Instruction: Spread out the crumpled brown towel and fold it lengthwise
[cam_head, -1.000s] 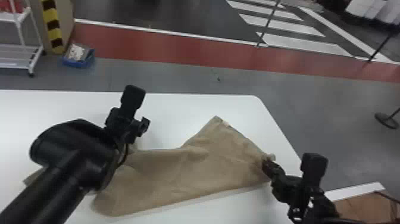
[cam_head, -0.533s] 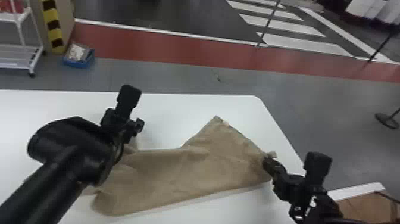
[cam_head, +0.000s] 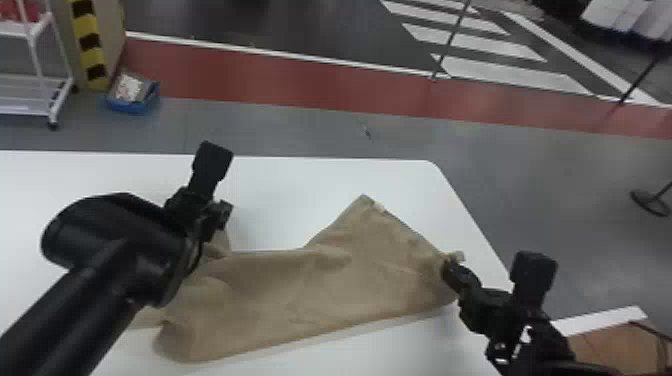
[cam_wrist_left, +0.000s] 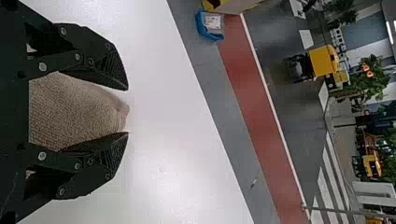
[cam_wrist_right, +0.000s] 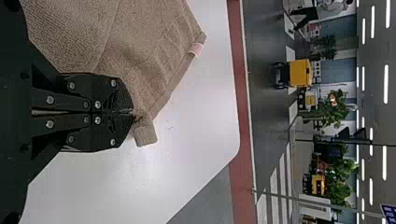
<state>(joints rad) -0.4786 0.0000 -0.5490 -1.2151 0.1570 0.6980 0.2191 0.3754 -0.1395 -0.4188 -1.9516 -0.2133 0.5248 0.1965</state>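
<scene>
Across the white table (cam_head: 325, 180), the brown towel (cam_head: 310, 295) lies partly spread, rumpled toward the left, a small pale label (cam_wrist_right: 196, 49) on its edge. The right gripper (cam_head: 449, 270), angled inward from the lower right, is clamped on one corner. At the left, an arm slants forward; the left gripper (cam_head: 220, 215) has its fingers (cam_wrist_left: 95, 56) apart around a fold, slightly farther left than a moment ago.
</scene>
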